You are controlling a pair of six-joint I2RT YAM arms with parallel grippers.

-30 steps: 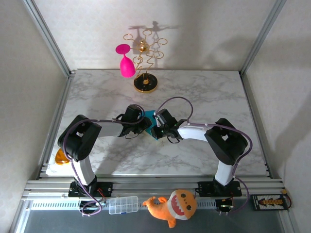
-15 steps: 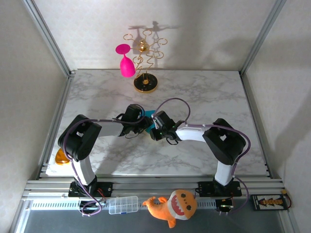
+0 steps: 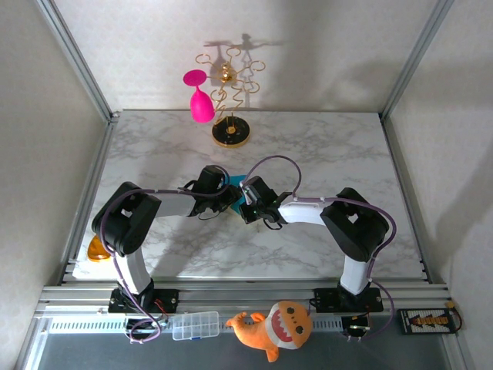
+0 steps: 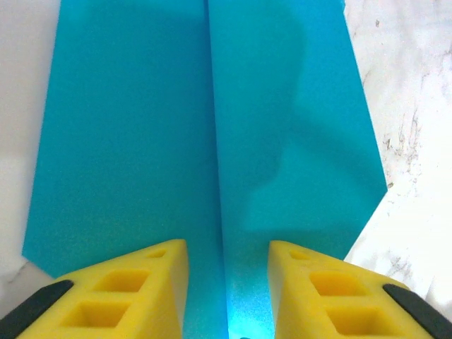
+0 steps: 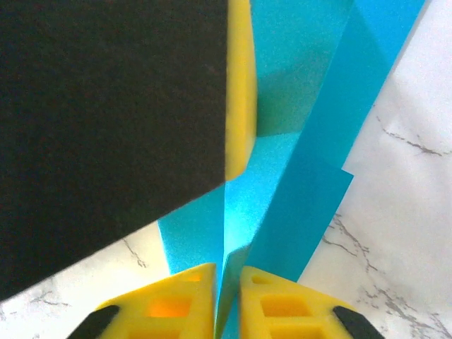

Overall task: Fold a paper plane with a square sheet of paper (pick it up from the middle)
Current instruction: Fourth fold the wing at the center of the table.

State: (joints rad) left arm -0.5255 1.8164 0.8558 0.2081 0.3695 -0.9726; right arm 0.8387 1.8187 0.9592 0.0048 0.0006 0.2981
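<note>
Right wrist: paper plane [image 5: 311, 141] nipped btwn right end effector [image 5: 227, 272].

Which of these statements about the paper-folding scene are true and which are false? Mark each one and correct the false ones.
1. The right gripper pinches a raised fold of the turquoise paper. True.
2. The left gripper has its fingers pressed tight together. False: they stand apart, one on each side of the paper's centre crease.
3. The pink goblet stands on the table beside the paper. False: it hangs upside down from the gold stand at the far edge.
4. The orange plush toy lies off the marble top, near the arms' bases. True.
</note>
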